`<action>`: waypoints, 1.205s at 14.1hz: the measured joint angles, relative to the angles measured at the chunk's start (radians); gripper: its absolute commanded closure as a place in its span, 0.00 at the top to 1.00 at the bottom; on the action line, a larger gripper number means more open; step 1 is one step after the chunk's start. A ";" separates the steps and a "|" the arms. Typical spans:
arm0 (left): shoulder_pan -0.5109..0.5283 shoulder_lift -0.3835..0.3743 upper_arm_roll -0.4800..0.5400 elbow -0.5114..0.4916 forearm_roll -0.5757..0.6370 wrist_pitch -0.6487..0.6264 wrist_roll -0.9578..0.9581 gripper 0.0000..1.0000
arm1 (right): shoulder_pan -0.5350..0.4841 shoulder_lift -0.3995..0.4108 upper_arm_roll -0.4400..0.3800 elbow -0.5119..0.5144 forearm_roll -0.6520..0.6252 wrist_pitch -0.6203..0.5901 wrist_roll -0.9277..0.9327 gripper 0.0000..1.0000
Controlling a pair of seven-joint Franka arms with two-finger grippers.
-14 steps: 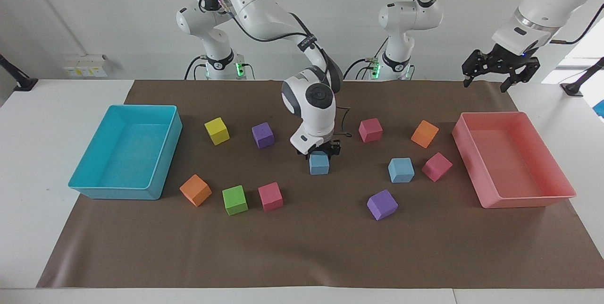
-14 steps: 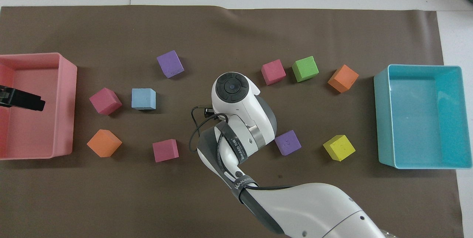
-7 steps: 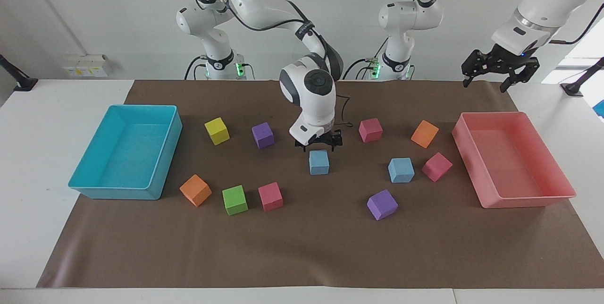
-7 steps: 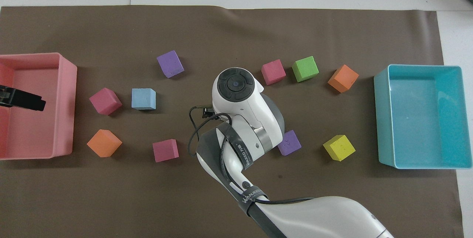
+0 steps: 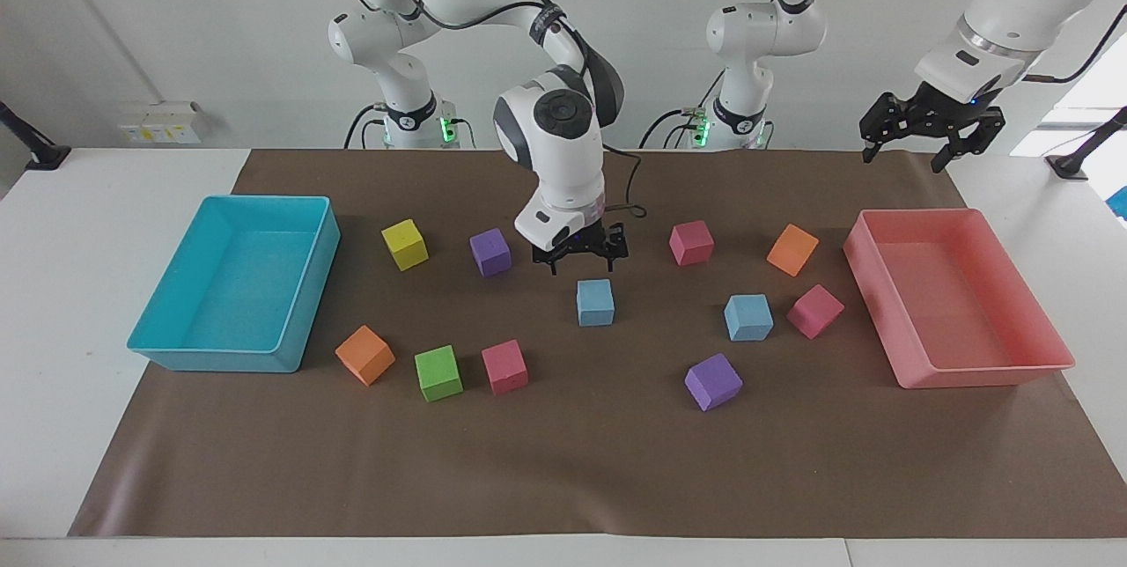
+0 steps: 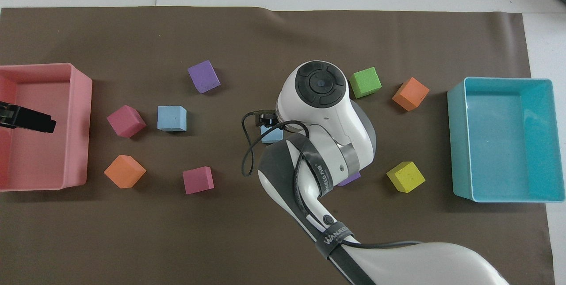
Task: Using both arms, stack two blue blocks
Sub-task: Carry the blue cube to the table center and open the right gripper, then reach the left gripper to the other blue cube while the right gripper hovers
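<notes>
One blue block point(image 5: 595, 302) lies free on the brown mat near the table's middle; in the overhead view this block point(image 6: 269, 136) is partly covered by the right arm. My right gripper point(image 5: 581, 261) hangs open a little above it, slightly to the side away from the robots, holding nothing. The second blue block point(image 5: 748, 317) point(image 6: 172, 118) rests on the mat toward the left arm's end, beside a magenta block point(image 5: 814, 311). My left gripper point(image 5: 916, 149) waits open and empty in the air over the pink tray's end of the table.
A pink tray point(image 5: 977, 371) stands at the left arm's end and a turquoise tray point(image 5: 216, 361) at the right arm's end. Purple point(image 5: 713, 381), orange point(image 5: 792, 249), magenta point(image 5: 691, 242), yellow point(image 5: 405, 244) and green point(image 5: 438, 372) blocks are scattered over the mat.
My right gripper has let go of the middle blue block, risen off it and moved a little away from the robots. The block stays where it was. The left arm has not moved.
</notes>
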 measured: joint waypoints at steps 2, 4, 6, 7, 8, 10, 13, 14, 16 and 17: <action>0.000 0.000 -0.001 0.000 0.000 0.001 0.000 1.00 | -0.045 -0.009 0.001 -0.001 0.008 0.000 -0.081 1.00; 0.000 0.000 -0.006 -0.001 0.000 0.032 0.000 1.00 | -0.079 -0.009 0.000 -0.007 0.096 0.001 -0.179 0.60; -0.006 0.000 -0.017 -0.004 -0.001 0.060 0.000 1.00 | -0.121 -0.009 0.000 -0.021 0.227 0.002 -0.338 0.41; -0.017 0.000 -0.024 -0.007 -0.001 0.063 0.000 1.00 | -0.147 -0.009 -0.001 -0.030 0.290 0.006 -0.399 0.39; -0.034 0.001 -0.028 -0.012 -0.001 0.066 0.000 1.00 | -0.172 -0.008 -0.002 -0.037 0.334 0.008 -0.434 0.38; -0.074 0.004 -0.032 -0.032 -0.001 0.081 -0.001 1.00 | -0.214 -0.006 -0.002 -0.054 0.446 0.012 -0.504 0.16; -0.120 0.016 -0.034 -0.117 -0.001 0.178 -0.012 1.00 | -0.233 0.002 -0.002 -0.125 0.597 0.092 -0.697 0.00; -0.122 0.021 -0.034 -0.146 -0.001 0.218 -0.014 1.00 | -0.233 0.005 -0.002 -0.153 0.643 0.119 -0.765 0.00; -0.122 0.034 -0.030 -0.195 -0.001 0.290 -0.023 1.00 | -0.233 0.009 -0.001 -0.211 0.764 0.166 -0.876 0.00; -0.122 0.044 -0.030 -0.212 -0.001 0.322 -0.034 1.00 | -0.233 0.011 -0.001 -0.236 0.808 0.183 -0.900 0.00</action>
